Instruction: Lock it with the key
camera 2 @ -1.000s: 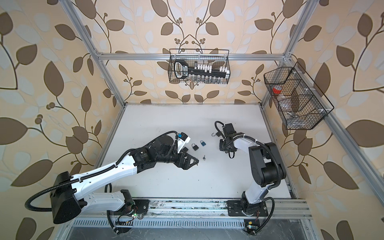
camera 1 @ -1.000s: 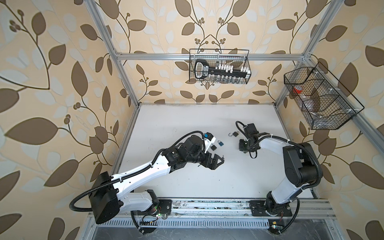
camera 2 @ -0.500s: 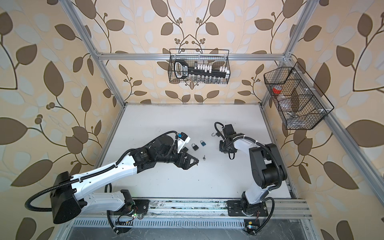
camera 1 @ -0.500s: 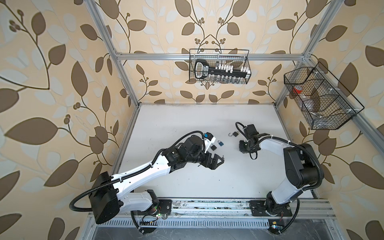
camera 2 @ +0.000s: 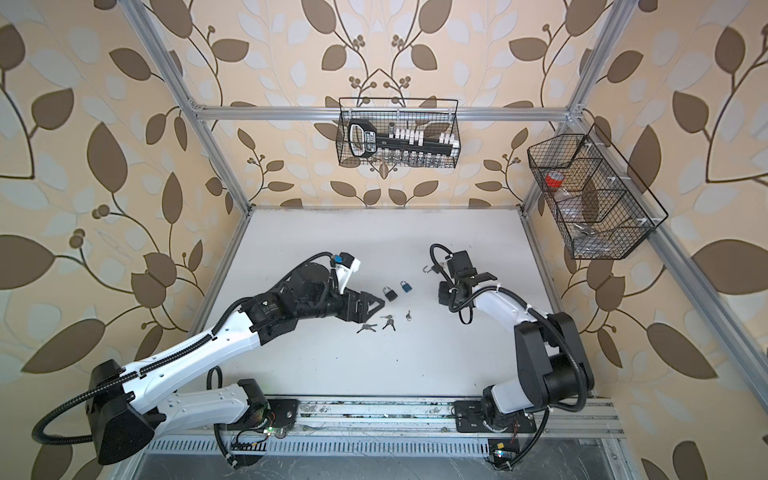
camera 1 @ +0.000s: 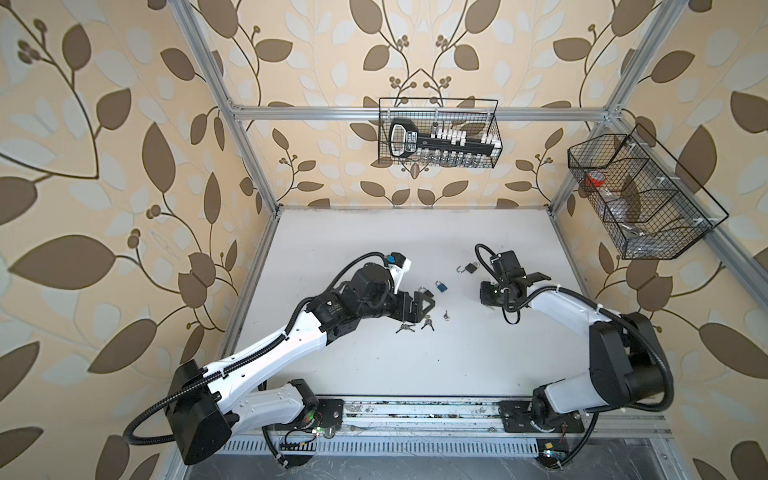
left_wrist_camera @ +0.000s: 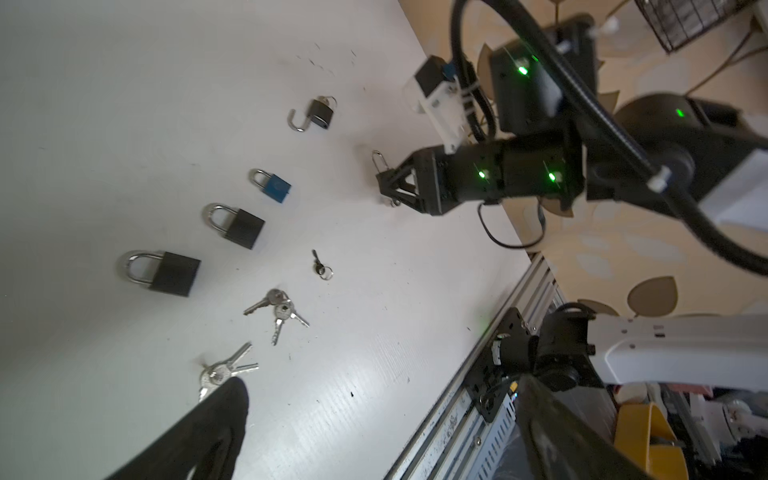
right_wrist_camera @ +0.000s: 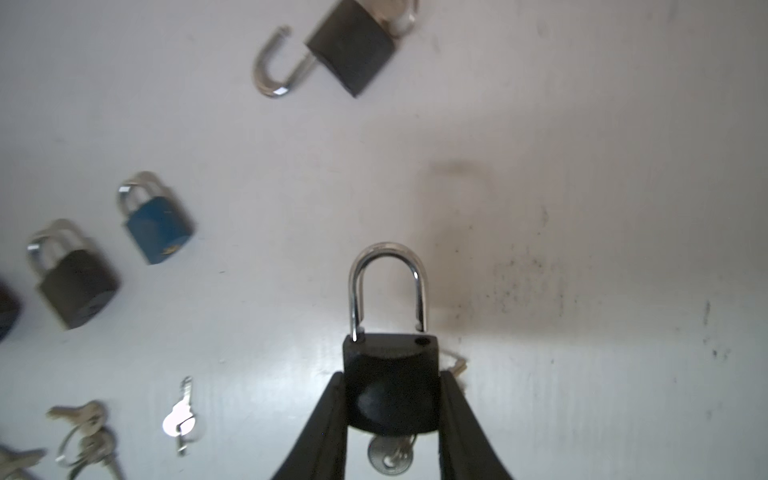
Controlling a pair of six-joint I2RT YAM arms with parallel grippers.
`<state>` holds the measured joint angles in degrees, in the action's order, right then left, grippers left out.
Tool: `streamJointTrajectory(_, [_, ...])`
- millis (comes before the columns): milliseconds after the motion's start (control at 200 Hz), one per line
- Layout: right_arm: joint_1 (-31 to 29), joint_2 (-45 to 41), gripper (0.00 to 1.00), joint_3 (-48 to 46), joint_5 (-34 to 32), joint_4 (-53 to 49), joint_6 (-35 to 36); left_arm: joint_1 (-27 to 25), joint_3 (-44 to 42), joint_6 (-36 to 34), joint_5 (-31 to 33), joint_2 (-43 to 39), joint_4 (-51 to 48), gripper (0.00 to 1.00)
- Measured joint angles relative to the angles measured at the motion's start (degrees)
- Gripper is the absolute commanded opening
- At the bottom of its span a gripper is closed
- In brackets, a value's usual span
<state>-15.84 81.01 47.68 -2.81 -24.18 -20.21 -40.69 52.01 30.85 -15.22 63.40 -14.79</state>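
White table (camera 1: pixel 415 374). Your right gripper (right_wrist_camera: pixel 392 378) clamps black padlock (right_wrist_camera: pixel 390 353) by its body, 3 o'clock of blue padlock (camera 1: pixel 441 286). Key (right_wrist_camera: pixel 390 457) in base, one shackle (right_wrist_camera: pixel 388 286) leg looks unseated. Left gripper (camera 1: pixel 419 308) wide, near loose keys (camera 1: pixel 405 329). Likely next: press shackle home, turn key.

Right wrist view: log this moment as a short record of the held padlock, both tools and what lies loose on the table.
right tool: shut on padlock
shackle: free leg just above its hole, unlocked
key: in that padlock's base
left tool: open, empty, by key bunches
table: open padlock, blue padlock, black padlocks, single key
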Motion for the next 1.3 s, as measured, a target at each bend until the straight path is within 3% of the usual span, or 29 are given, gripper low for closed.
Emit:
streamJointTrajectory(125, [-5.1,-8.5,0.15,-2.8,2.4,3.2,0.0,4.4,0.0,3.2,0.2,-2.1,-0.3,0.93])
streamJointTrajectory(355, [-17.3,-21.2,0.13,-7.1,8.0,10.2,3.3,5.2,0.0,5.4,-1.1,-5.3,0.3,0.77])
streamJointTrajectory(530, [-26.2,-22.2,0.11,-7.2,8.9,14.3,6.1,5.2,0.0,5.8,-6.8,-3.1,3.9,0.63])
streamJointTrajectory(695, [-33.2,-21.0,0.1,-6.8,7.0,16.4,7.5,5.2,0.7,6.8,-10.6,1.6,6.2,0.57])
streamJointTrajectory(1300, [-37.5,-19.3,0.09,-4.8,-0.1,21.0,7.5,2.4,0.7,7.5,-11.7,2.8,6.5,0.31])
